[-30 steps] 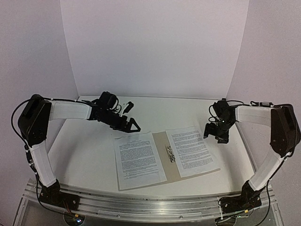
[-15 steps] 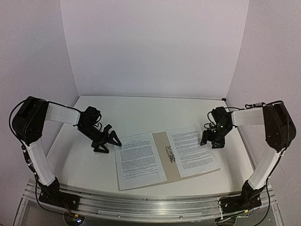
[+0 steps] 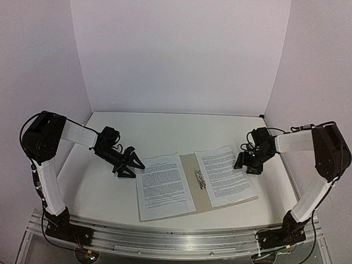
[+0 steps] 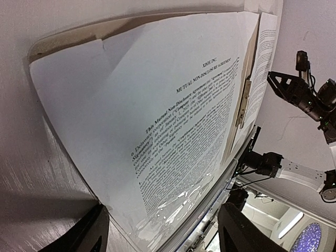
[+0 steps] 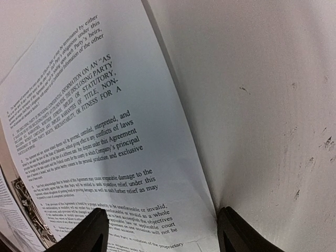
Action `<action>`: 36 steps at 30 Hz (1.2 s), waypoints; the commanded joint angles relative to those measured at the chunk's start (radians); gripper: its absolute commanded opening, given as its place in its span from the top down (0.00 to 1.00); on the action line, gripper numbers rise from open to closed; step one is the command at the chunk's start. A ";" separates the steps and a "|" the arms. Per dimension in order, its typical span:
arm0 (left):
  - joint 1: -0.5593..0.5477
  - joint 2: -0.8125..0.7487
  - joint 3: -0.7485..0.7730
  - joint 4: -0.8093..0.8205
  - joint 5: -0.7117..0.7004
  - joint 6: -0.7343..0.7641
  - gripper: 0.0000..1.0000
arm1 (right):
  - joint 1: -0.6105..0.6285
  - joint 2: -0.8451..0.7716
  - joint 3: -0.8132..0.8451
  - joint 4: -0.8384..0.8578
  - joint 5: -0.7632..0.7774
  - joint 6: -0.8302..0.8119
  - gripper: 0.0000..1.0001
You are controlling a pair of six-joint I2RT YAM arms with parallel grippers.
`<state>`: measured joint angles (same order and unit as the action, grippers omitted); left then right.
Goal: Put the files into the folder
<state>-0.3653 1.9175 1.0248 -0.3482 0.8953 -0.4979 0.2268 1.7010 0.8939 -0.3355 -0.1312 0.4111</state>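
White table (image 3: 165, 129) carries one open tan folder (image 3: 204, 201) with two printed sheets on it: left sheet (image 3: 164, 186) at 9 o'clock of the single metal clip (image 3: 199, 179), right sheet (image 3: 224, 176) at 3 o'clock. Both grippers are spread and grasp nothing, the left gripper (image 3: 132, 166) at the left sheet's 10 o'clock edge and the right gripper (image 3: 245, 165) at the right sheet's 2 o'clock edge.

Soft, even, bright light fills the overhead view, leaving only faint shadows on the white surface (image 3: 165, 129). Both wrist views are dimmer and bowed at the edges. In the left one, glare streaks the white printed paper sheet (image 4: 176, 210), its far text blurred.
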 commanded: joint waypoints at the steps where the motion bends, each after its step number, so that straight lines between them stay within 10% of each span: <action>1: -0.022 0.014 0.002 0.040 -0.017 0.009 0.27 | 0.026 0.006 -0.036 -0.092 -0.004 0.061 0.28; 10: -0.018 0.020 0.027 -0.011 -0.062 0.060 0.26 | 0.258 -0.099 0.343 -0.489 0.603 0.175 0.29; 19: -0.012 0.030 0.048 -0.037 -0.088 0.079 0.25 | 0.629 0.181 0.550 -0.443 0.444 0.242 0.28; 27: -0.012 0.029 0.033 -0.031 -0.084 0.074 0.25 | 0.662 0.341 0.624 -0.478 0.429 0.233 0.29; 36: -0.013 0.027 0.025 -0.028 -0.080 0.073 0.25 | 0.661 0.429 0.614 -0.436 0.360 0.215 0.55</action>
<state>-0.3805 1.9204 1.0515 -0.3655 0.8566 -0.4416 0.8896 2.1037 1.4915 -0.7739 0.2627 0.6263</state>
